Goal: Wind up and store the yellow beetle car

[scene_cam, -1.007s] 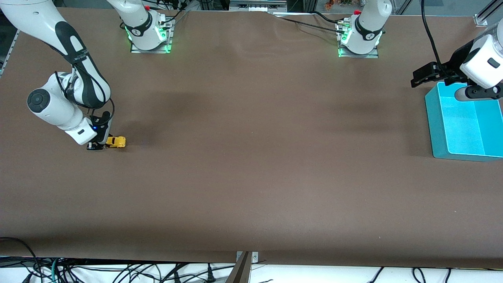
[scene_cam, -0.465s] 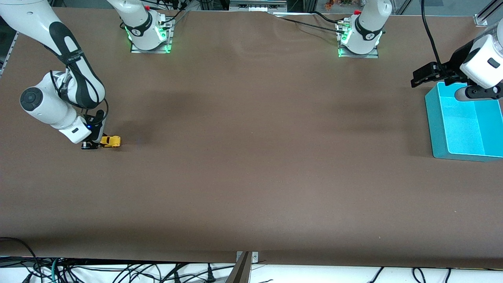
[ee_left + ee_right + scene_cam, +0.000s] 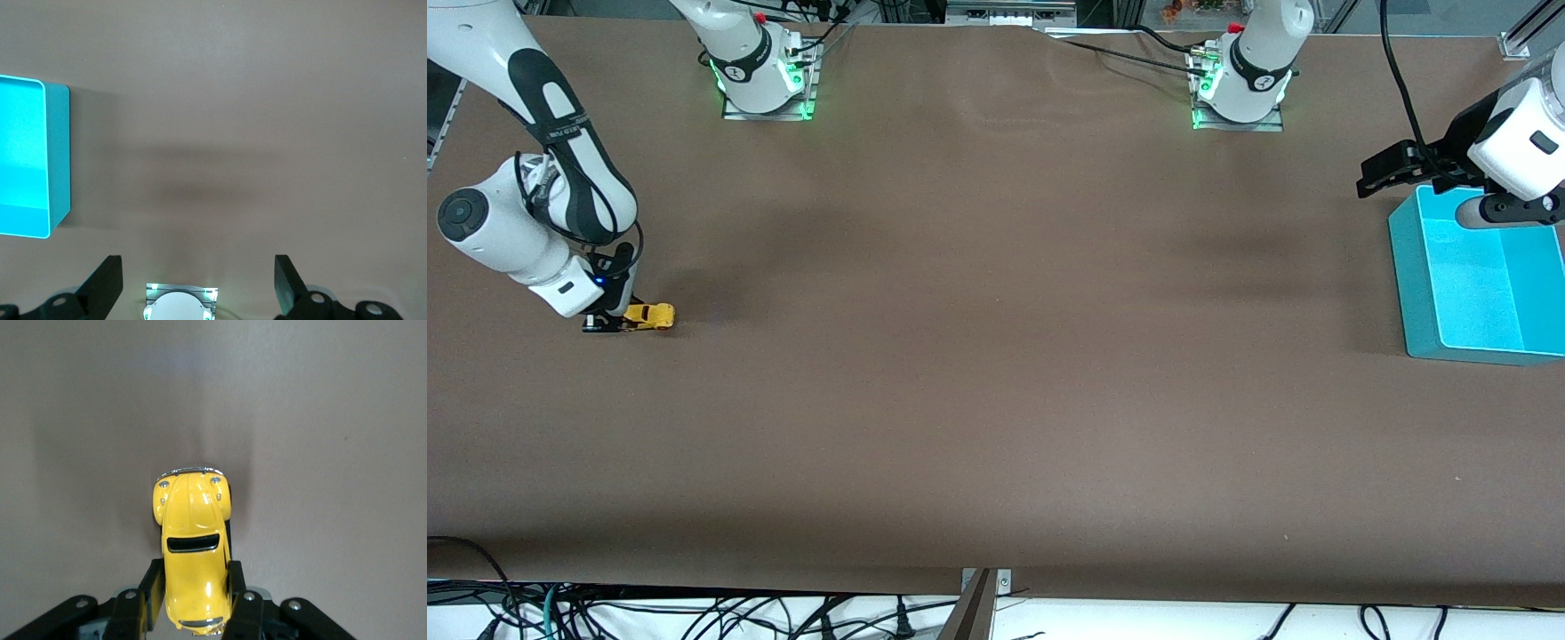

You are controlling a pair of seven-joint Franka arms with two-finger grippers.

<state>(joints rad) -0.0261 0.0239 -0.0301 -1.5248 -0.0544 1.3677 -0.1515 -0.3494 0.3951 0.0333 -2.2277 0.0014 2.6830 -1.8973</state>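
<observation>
Brown table (image 3: 996,356), right gripper (image 3: 609,322) (clamped) round yellow beetle car (image 3: 649,316).

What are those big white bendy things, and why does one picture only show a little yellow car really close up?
The white bendy things are two robot arms bolted to a brown table. Each ends in a pincer with two fingers, like a crab claw.

The wide picture comes from a camera high up, looking across the table at the robots. The other two come from small cameras on the robots' wrists, so they look down past the pincers.

That is why the car looks so big: the right wrist camera sits just above it. The right pincer is shut on the yellow beetle car, squeezing its sides, low at the right arm's end of the table.

The left pincer is open and holds nothing. That arm waits beside a blue bin at its own end of the table. The bin looks empty.
</observation>
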